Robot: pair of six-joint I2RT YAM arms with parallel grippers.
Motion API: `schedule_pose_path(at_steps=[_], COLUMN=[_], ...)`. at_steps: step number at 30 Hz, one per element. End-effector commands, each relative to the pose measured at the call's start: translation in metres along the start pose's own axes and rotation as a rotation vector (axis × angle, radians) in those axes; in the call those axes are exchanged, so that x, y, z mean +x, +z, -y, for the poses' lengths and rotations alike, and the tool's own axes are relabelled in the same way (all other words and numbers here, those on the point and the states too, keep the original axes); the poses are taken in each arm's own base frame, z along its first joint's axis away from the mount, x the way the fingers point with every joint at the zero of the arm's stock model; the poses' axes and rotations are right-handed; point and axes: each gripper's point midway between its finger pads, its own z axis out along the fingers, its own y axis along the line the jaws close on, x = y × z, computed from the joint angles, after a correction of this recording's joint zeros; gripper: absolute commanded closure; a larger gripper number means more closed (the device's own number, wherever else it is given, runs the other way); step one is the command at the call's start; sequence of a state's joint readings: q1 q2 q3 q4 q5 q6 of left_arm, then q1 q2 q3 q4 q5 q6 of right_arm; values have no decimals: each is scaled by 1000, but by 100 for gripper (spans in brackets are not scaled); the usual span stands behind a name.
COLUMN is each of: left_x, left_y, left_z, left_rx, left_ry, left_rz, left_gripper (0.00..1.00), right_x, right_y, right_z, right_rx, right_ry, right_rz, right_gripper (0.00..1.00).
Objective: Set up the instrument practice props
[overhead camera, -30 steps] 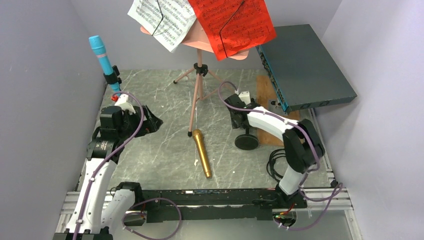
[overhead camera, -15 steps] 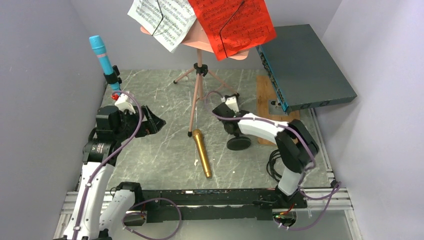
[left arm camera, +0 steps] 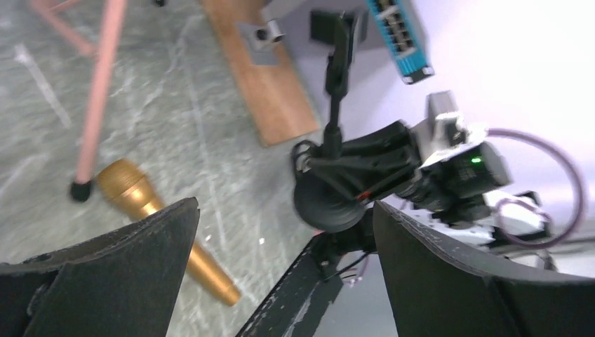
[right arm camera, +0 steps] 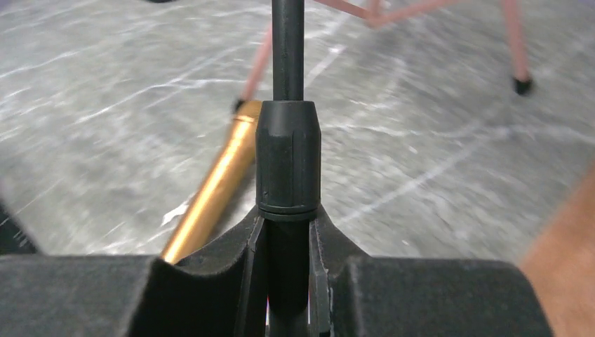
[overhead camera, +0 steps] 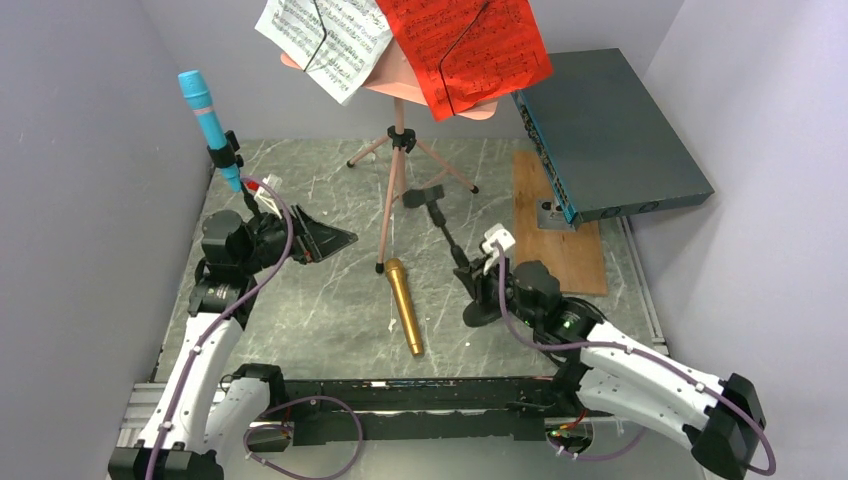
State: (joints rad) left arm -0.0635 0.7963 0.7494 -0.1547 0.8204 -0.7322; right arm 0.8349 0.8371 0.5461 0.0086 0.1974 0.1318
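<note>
Holding in my right gripper point(overhead camera: 478, 283): I am clamping the black pole point(overhead camera: 445, 228) low on its shaft, just above its round base point(overhead camera: 483, 314); in my right wrist view the fingers point(right arm camera: 428, 295) are pressing on the shaft from both sides.
Pole position: it is held tilted in the air right of centre over the grey table point(overhead camera: 320, 320), between the gold microphone point(overhead camera: 405, 305) and the wooden board point(overhead camera: 560, 240). The base is lifted off the table.
Left gripper point(overhead camera: 335, 240): I am hanging it released, jaws spread wide, over the left half of the table, facing the clamped pole.
Gold microphone: it is lying flat near the middle, its head just beside one foot of the tripod legs point(overhead camera: 398, 180).
Blue microphone point(overhead camera: 205, 115): it is sitting upright in the clip of the second black pole point(overhead camera: 228, 165), at the far left.
Pink music desk point(overhead camera: 410, 78): it is standing at the back, carrying the white pages point(overhead camera: 325, 35) and the red page point(overhead camera: 465, 50).
Dark-teal box point(overhead camera: 610, 130): it is lying at the back right, overlapping the board.
</note>
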Motion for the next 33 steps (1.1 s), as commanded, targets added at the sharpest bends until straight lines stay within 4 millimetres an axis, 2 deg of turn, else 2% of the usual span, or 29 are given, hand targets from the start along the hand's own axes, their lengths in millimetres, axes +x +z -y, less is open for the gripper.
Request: schedule_pose_path(at_steps=[1, 5, 8, 13, 15, 18, 21, 25, 30, 33], left_x=[-19, -24, -27, -43, -42, -34, -27, -23, -22, -22], left_y=[-12, -15, -16, -32, -36, -33, -25, -19, -20, -17], left_z=[77, 91, 94, 91, 88, 74, 59, 48, 57, 59], left_rx=[352, 368, 316, 179, 163, 145, 134, 136, 196, 236], left_ry=[133, 118, 121, 193, 235, 248, 197, 136, 219, 247], left_rz=[57, 73, 116, 276, 309, 306, 296, 294, 299, 310], left_gripper=[1, 0, 1, 1, 1, 2, 4, 8, 19, 19], right_x=[-95, -110, -118, -139, -145, -158, -160, -157, -144, -141], right_y=[-32, -31, -21, -5, 0, -1, 5, 8, 27, 35], right_z=[-67, -93, -107, -112, -115, -134, -158, -178, -195, -202], right_rx=[-387, -524, -581, -531, -526, -612, -725, -814, -819, -835], right_ry=[-142, -116, -42, 78, 128, 165, 167, 151, 122, 134], right_rz=[472, 518, 529, 584, 601, 661, 677, 735, 705, 698], right_gripper=[100, 100, 100, 100, 100, 100, 100, 100, 100, 100])
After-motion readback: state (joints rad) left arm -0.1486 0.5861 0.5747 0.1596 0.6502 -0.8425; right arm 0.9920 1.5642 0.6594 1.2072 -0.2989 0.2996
